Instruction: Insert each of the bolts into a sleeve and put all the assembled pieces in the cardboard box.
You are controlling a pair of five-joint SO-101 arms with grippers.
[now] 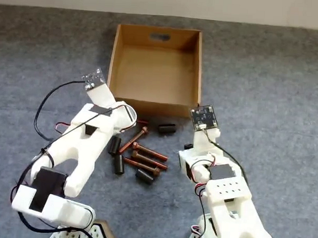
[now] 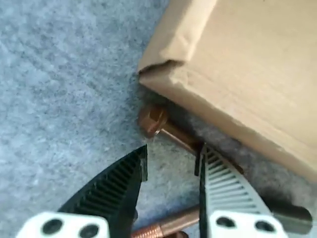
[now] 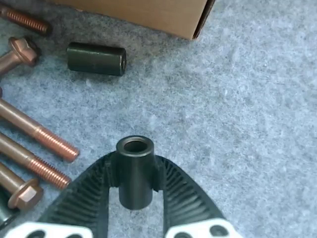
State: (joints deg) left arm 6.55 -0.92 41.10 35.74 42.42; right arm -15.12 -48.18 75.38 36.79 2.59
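My right jaws grip a sleeve [image 3: 134, 171], held upright over the bench [image 3: 247, 99]. My left jaws stand open over a bolt [image 2: 161, 124] lying just beside the box [image 2: 237, 64]. More bolts [image 1: 149, 152] and sleeves [image 1: 167, 128] lie between my arms, outside the box.

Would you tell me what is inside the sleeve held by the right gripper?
The sleeve in the right gripper shows an open, hollow bore at its visible end, with nothing sticking out. Deeper down, the bore is dark and hidden by the sleeve's wall.
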